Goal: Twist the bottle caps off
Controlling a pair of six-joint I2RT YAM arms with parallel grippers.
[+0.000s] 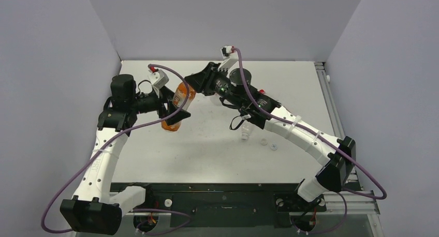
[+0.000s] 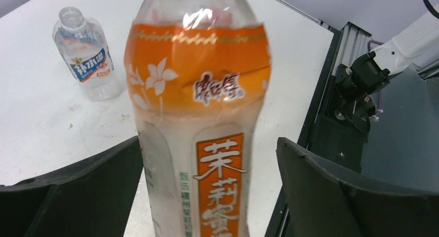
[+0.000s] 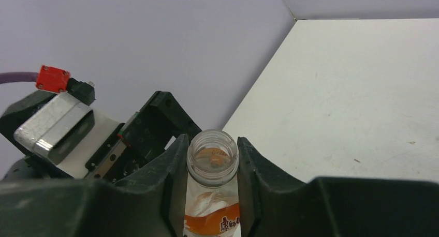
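An orange-labelled bottle [image 1: 178, 103] is tilted between my two grippers, its threaded mouth [image 3: 213, 157] open with no cap on it. My right gripper [image 1: 193, 84] [image 3: 212, 144] is shut on the bottle's neck, one finger on each side. My left gripper [image 1: 175, 107] [image 2: 209, 144] is open around the bottle's body [image 2: 199, 92]; bare table shows between the right finger [image 2: 331, 190] and the bottle. Two small whitish caps [image 1: 264, 142] [image 1: 274, 147] lie on the table beside the right arm. A red cap also shows.
A clear uncapped bottle with a blue label [image 2: 85, 56] stands on the table, partly under the right forearm in the top view [image 1: 245, 134]. The table's right rail [image 1: 331, 107] and the side walls bound the space.
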